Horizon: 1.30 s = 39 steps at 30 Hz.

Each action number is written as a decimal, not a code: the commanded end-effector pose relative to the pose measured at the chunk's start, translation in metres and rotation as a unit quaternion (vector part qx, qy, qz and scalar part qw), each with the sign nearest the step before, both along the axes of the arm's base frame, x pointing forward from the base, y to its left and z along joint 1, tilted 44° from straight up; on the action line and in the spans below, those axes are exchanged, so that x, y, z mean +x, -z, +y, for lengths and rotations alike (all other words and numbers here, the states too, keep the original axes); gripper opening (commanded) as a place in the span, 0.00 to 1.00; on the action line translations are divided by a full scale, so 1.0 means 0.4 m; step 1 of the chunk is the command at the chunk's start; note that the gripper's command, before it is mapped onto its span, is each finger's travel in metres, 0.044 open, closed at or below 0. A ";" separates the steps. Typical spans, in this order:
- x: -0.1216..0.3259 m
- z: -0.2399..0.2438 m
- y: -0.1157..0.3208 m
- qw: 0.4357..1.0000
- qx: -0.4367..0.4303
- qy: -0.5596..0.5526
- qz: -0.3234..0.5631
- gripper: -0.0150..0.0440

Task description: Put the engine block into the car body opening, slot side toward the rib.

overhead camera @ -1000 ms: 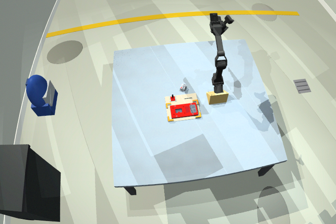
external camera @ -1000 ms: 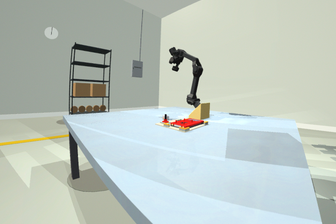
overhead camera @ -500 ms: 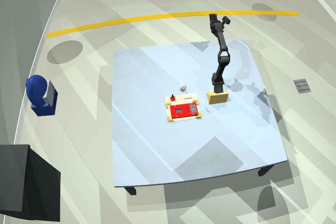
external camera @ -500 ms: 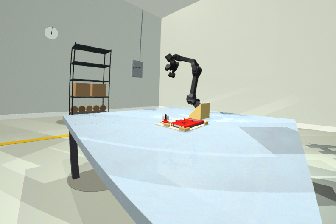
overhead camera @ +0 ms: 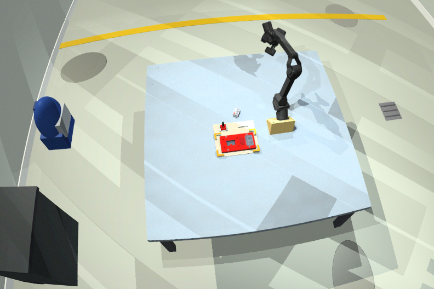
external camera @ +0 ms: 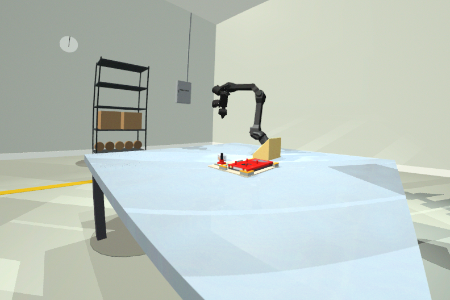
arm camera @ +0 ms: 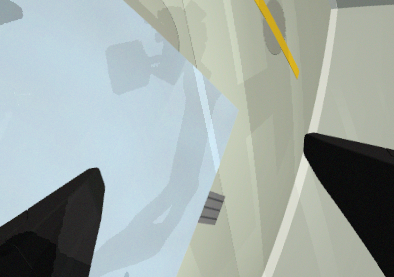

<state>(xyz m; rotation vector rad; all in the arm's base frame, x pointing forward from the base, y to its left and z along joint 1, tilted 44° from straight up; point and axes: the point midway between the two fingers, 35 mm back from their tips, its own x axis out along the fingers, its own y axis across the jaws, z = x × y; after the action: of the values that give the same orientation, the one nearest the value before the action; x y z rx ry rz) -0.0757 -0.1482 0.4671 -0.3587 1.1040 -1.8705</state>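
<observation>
The engine block (overhead camera: 236,113), small and white-grey with red marks, lies on the table behind the fixture board. In the exterior view it is partly hidden behind the small red and black part. The red car body (overhead camera: 224,149) (external camera: 250,165) sits between the corner holders on the cream board (overhead camera: 235,127). Its dark opening (overhead camera: 230,142) shows left of the middle, with no block in it. The slot side and rib are too small to tell. My gripper (overhead camera: 269,51) (external camera: 223,115) (arm camera: 206,162) is open and empty, high above the table's back part, far from block and body.
A small red part with a black top (overhead camera: 223,126) (external camera: 221,159) stands on the board's back left corner. The tan base block (overhead camera: 281,126) (external camera: 274,148) of my arm is right of the board. Yellow-orange holders (overhead camera: 220,153) flank the body's corners. The table (overhead camera: 188,188) (external camera: 262,232) extends around them.
</observation>
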 end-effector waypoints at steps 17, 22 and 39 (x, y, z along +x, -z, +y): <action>0.298 -0.196 0.211 0.954 0.176 -0.232 0.074 1.00; 0.390 -0.206 0.272 0.928 0.216 -0.287 0.101 1.00; 0.652 -0.151 0.494 0.818 0.334 -0.401 0.242 1.00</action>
<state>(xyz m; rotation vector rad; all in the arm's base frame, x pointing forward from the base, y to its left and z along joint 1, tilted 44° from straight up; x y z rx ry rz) 0.1719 -0.2154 0.2852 -0.7262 1.5046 -0.6478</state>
